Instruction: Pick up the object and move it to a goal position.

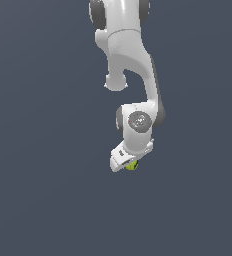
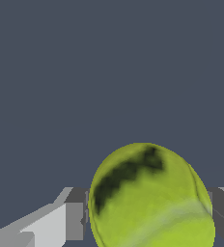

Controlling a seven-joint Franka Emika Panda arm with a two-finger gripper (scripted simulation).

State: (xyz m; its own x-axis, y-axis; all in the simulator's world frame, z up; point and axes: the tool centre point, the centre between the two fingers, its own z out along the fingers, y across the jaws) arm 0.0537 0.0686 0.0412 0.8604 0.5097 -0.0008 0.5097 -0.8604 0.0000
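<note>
From the exterior view I see the white arm (image 1: pixel 130 60) coming down from twelve o'clock and bending toward the middle of the picture, with the gripper (image 1: pixel 129 164) at its lower end. In the wrist view the gripper (image 2: pixel 150 212) has its two dark fingers (image 2: pixel 75 214) pressed against either side of the ball (image 2: pixel 150 198), so I read it as closed on the ball, which holds the fingers wide apart. In the exterior view only a sliver of the yellow-green ball (image 1: pixel 132 165) peeks out beneath the white hand, at about six o'clock of the wrist joint. All around is a plain dark grey-blue backdrop (image 1: pixel 38 150); I cannot tell where any surface or edge lies.
</note>
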